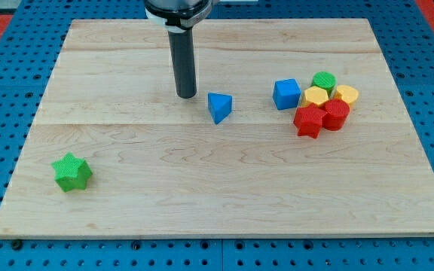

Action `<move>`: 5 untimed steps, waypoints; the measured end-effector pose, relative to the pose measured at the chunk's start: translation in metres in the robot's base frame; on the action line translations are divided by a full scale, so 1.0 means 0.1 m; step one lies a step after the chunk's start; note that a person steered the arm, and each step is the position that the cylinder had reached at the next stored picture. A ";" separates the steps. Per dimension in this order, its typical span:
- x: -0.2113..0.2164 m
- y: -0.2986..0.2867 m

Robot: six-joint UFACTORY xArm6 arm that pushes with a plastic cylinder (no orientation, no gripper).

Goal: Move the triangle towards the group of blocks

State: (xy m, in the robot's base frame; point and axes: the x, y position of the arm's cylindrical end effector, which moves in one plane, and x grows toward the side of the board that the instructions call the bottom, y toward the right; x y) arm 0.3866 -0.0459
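A blue triangle block point(219, 107) lies near the middle of the wooden board point(202, 188). My tip point(187, 95) stands just to the view's left of it, a small gap apart. At the view's right sits a tight group: a blue cube point(286, 94), a green cylinder-like block point(324, 81), two yellow blocks point(316, 96) point(346, 95), a red star-like block point(307, 121) and a red round block point(335, 114). The triangle is a little way to the view's left of the blue cube.
A green star block point(72, 172) lies alone at the view's lower left. The board rests on a blue perforated table point(6, 150). The arm's dark head point(178, 10) hangs at the view's top.
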 end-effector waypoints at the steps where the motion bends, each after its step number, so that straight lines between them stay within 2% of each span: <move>1: 0.01 0.35; 2: 0.03 -0.01; 4: 0.12 0.53; 5: 0.27 0.34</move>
